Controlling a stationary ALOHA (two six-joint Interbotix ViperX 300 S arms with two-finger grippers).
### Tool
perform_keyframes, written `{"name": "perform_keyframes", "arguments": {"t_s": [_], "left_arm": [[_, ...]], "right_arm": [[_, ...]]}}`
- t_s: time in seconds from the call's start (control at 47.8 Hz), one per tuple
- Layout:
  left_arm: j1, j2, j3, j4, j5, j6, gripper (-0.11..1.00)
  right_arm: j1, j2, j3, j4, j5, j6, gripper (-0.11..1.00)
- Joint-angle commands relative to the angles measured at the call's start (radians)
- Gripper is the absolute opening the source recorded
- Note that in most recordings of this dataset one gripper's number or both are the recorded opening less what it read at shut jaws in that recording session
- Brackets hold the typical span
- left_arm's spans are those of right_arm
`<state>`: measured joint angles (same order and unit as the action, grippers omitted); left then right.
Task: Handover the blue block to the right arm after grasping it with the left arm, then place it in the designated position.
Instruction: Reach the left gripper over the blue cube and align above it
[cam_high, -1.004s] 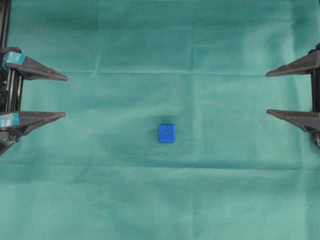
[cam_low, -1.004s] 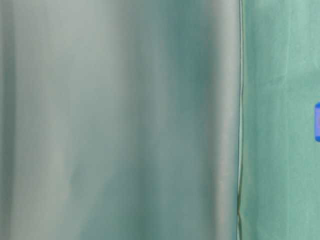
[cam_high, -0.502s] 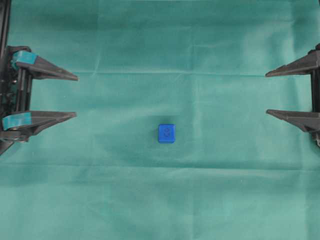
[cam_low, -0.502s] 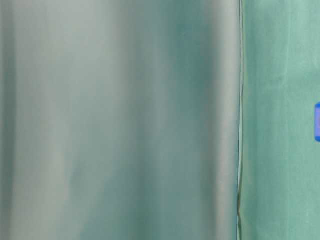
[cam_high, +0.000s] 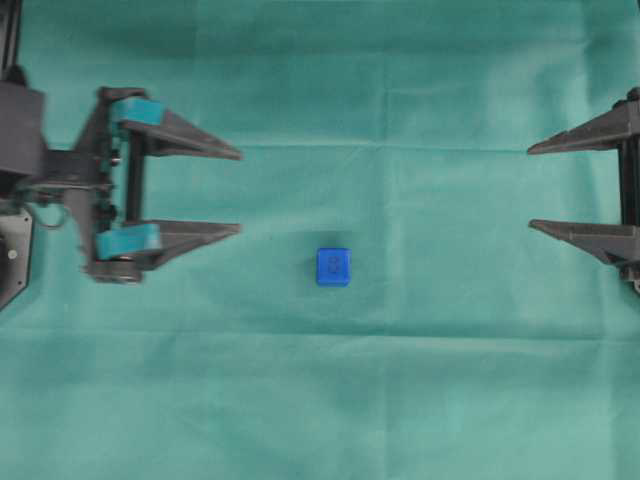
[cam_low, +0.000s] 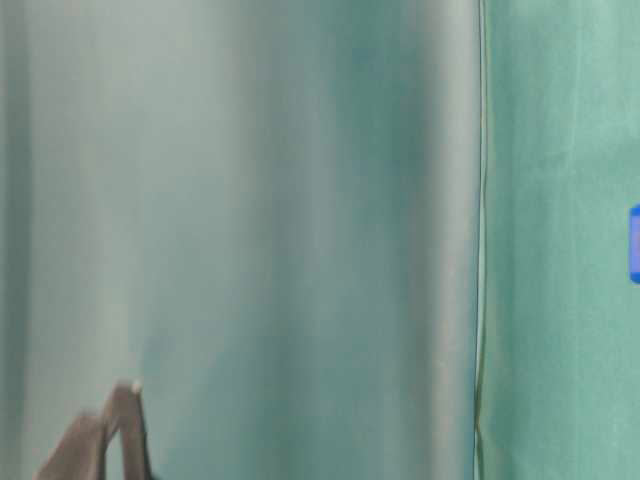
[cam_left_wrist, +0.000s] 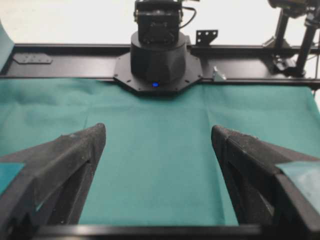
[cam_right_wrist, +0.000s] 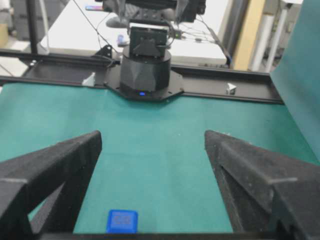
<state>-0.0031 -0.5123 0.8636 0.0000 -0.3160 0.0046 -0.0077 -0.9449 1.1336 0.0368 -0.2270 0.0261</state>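
Observation:
The blue block (cam_high: 333, 267) lies on the green cloth near the middle, emblem face up. It also shows as a sliver at the right edge of the table-level view, blue block (cam_low: 635, 243), and low in the right wrist view, blue block (cam_right_wrist: 122, 221). My left gripper (cam_high: 240, 191), teal-banded, stands open to the block's left and slightly farther back, with nothing between its fingers (cam_left_wrist: 80, 150). Far to the right my right gripper (cam_high: 530, 188) is open and empty too, its fingers (cam_right_wrist: 240, 155) wide apart. I cannot make out the designated position.
Green cloth (cam_high: 330, 400) covers the whole table. The right arm's base (cam_left_wrist: 157, 55) faces the left wrist camera, and the left arm's base (cam_right_wrist: 145, 65) faces the right one, each on a black rail. A blurred cloth fold (cam_low: 250, 240) fills most of the table-level view.
My left gripper has moved right toward the middle, still open, and a dark fingertip now shows low in the table-level view. Block and right gripper have not moved.

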Motion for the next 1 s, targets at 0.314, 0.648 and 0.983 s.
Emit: {"name": "perform_keyframes", "arguments": {"t_s": [0.314,0.648,0.983], "left_arm": [[0.000,0.233,-0.255,0.002,0.006,0.003,1.00],[-0.002,0.275,-0.307,0.002,0.057,-0.002,1.00],[0.000,0.293,-0.371,-0.002,0.302,-0.038,1.00]], "right_arm": [[-0.002,0.014,-0.023,0.000,-0.011,-0.002,0.95],[-0.002,0.018,-0.023,0.002,-0.015,-0.003,0.95],[-0.002,0.018,-0.025,0.002,-0.015,-0.003,0.95]]}}
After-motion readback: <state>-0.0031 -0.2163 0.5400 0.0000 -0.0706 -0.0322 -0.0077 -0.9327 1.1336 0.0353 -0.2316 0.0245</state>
